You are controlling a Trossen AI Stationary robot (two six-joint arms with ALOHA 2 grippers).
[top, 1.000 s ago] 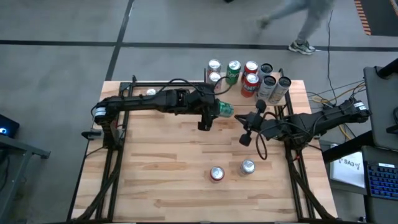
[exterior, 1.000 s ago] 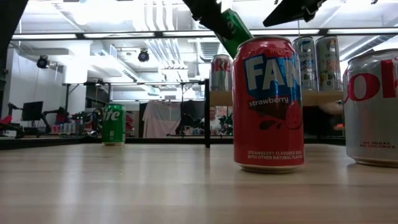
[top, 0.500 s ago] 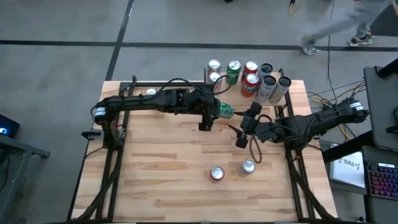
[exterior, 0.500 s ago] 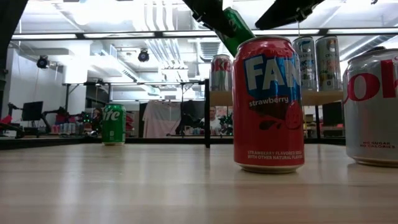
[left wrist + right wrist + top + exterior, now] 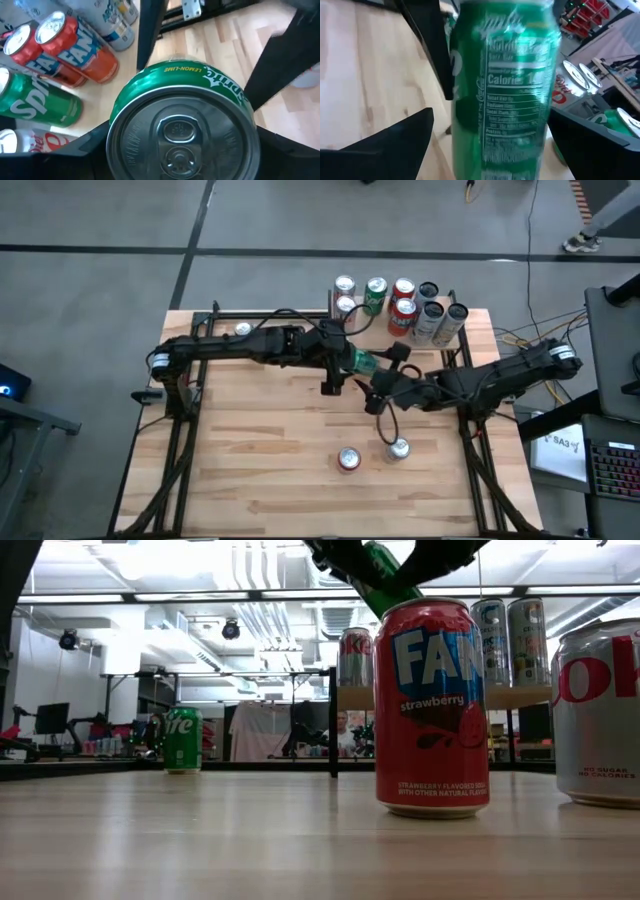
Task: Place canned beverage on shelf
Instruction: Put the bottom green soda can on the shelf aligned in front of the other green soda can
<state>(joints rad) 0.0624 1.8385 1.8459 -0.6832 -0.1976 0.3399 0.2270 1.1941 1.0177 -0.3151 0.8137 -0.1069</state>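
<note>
A green Sprite can [image 5: 361, 361] hangs tilted over the table's middle with my left gripper [image 5: 350, 366] shut on it; the low view shows it high up [image 5: 385, 580]. My right gripper [image 5: 383, 378] is open at the can's right end. In the right wrist view its fingers [image 5: 395, 142] stand on either side of the can [image 5: 502, 90] with gaps between. The shelf [image 5: 520, 697], a raised light wood board on black posts at the far right, carries several cans [image 5: 403, 315] standing upright. My left gripper pinches the can's side wall near its top end [image 5: 114, 117] between its two fingers [image 5: 90, 147]. They reach in from the table's left, slanting down, and lie along the can, whose lid [image 5: 180, 140] faces the wrist. The can is lifted clear of the table and tilted.
A red Fanta can [image 5: 348, 459] and a silver can [image 5: 398, 448] stand on the table's near half, under my right arm. Another green can [image 5: 243, 329] stands at the far left. Black frame rails [image 5: 185, 450] run along both table sides.
My right gripper has moved toward the table's left, up to the held Sprite can, and has opened; its fingers now stand on either side of the can. My left gripper has kept the can in place.
</note>
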